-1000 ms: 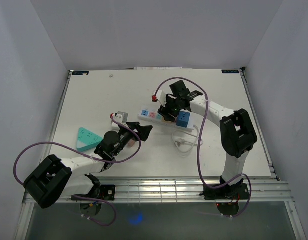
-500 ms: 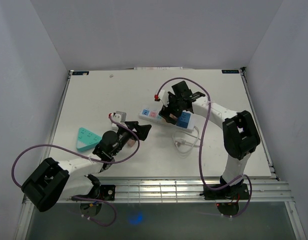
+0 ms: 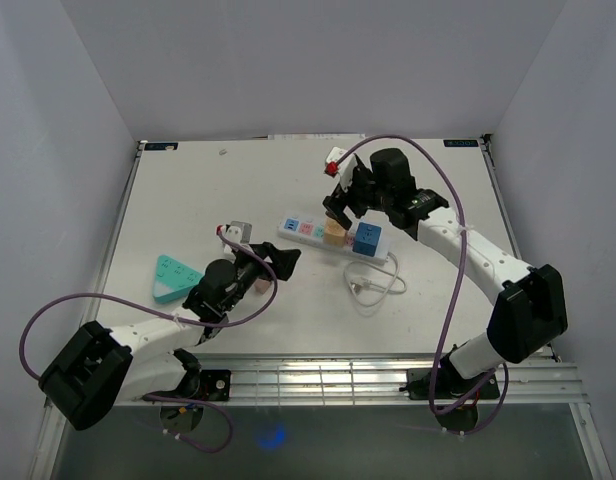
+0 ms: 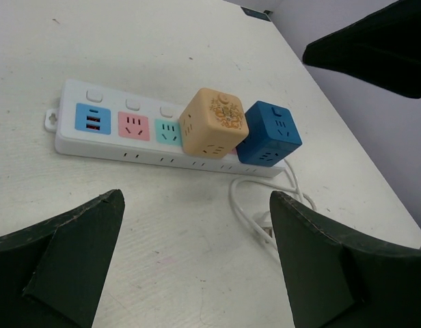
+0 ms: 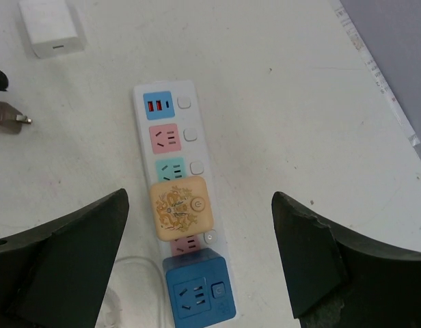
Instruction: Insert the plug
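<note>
My right end effector (image 3: 340,198) hovers over the strip (image 3: 308,231), fingers apart and empty. I judge that's because the tan plug (image 4: 212,121) sits seated mid-strip, one socket away from the blue plug (image 4: 268,133). My left end effector (image 3: 278,262), also spread, hangs left of the strip. Count: two plugs, three sockets showing free, one strip.

Lab test cell: white table (image 3: 178,190) boxed in w/ plain walls (image 3: 308,70), alu rails (image 3: 318,380).

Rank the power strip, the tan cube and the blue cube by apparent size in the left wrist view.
1. power strip, clearly the largest.
2-3. tan cube and blue cube look about alike, so no ranking between them.
</note>
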